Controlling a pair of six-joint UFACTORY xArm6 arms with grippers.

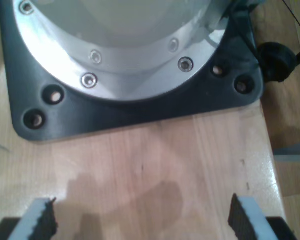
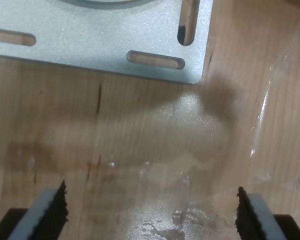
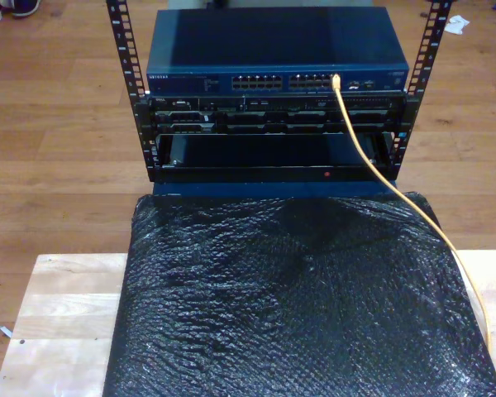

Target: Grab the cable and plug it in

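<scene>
The yellow-orange cable [image 3: 372, 165] has its tip seated in a port [image 3: 336, 81] on the front of the blue network switch [image 3: 273, 45], towards the exterior view's right. From there it runs down across the black sheet to that view's lower right edge. My first gripper [image 1: 142, 212] is open over bare wooden tabletop, with nothing between its black-padded fingers [image 1: 45, 220]. My second gripper [image 2: 151, 202] is also open over bare wood, and its fingers [image 2: 54, 207] hold nothing.
The switch sits atop a black rack [image 3: 273, 141] on a wooden floor. A black bubble-wrap sheet [image 3: 298, 306] covers the wooden table [image 3: 62, 314]. A black base plate with a silver flange [image 1: 140, 107] lies ahead of my first gripper, a slotted silver plate [image 2: 100, 45] ahead of my second.
</scene>
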